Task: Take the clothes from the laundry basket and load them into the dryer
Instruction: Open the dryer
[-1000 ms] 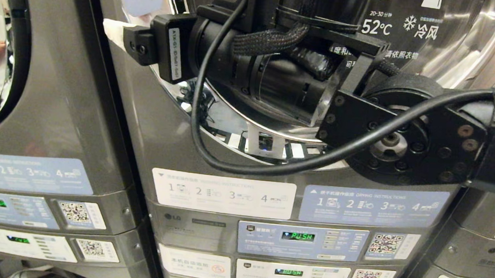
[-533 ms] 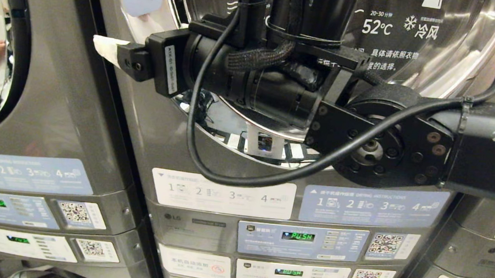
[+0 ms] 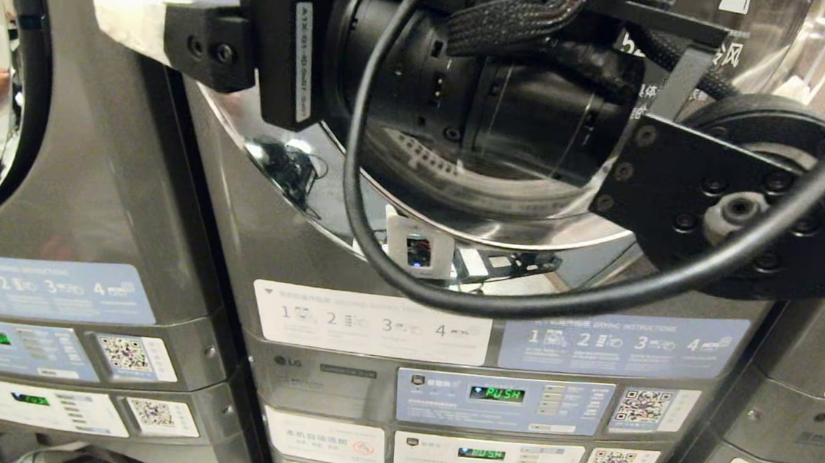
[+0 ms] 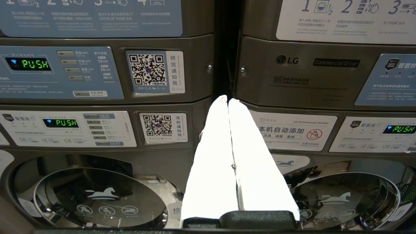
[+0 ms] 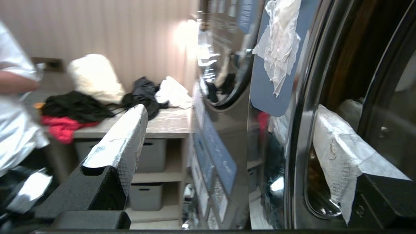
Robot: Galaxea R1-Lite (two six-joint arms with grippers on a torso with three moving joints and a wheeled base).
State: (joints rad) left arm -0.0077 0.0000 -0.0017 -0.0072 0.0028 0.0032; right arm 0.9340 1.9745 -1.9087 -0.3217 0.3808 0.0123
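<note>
our right claw (image 5: 227,143) stands wide open and holds nothing. one white-wrapped finger (image 5: 120,143) hangs out in the room, the other (image 5: 338,152) lies against the round glass door of the dryer (image 3: 381,258), and we cannot tell whether it touches the glass. in the head view this claw is high up at the left edge of that door (image 3: 531,219), its white fingertip (image 3: 127,18) pointing toward the neighbouring machine (image 3: 77,183), with the right arm (image 3: 738,206) and its black cable (image 3: 452,293) crossing the door's front. the dryer door is partly open, and below it we see instruction labels (image 3: 372,322) and a panel lit green with "push" (image 3: 496,393).

our left claw (image 4: 229,100) has its two white fingers pressed together, empty, pointing at the seam between two machines' control panels lower down.

we see no laundry basket. clothes (image 5: 76,107), black, red and white, lie heaped on a desk (image 5: 162,123) beyond the row of machines, well apart from our right claw. a person in a white shirt (image 5: 13,130) stands near that desk.
</note>
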